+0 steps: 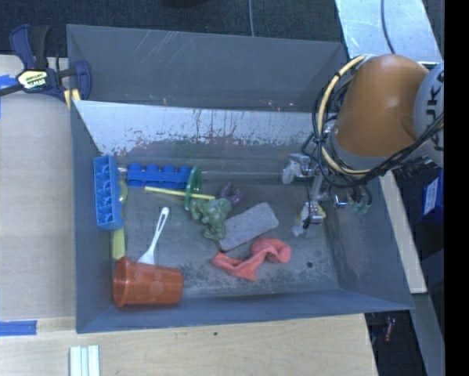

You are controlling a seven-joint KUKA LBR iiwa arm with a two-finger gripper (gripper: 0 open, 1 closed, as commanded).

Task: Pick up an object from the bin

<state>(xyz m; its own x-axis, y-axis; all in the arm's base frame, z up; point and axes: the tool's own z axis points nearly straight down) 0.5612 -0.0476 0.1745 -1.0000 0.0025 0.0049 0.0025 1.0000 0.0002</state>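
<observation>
Approach step: tool [306, 200] hangs just right of grey block [250, 224], spread can't tell; next, probably line up over it and drop.

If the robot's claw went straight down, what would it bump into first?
Probably just the bare floor of the bin. The gripper points down at a patch right of the grey block and the pink floppy thing. Depth is hard to judge, so it might graze the block's edge.
</observation>
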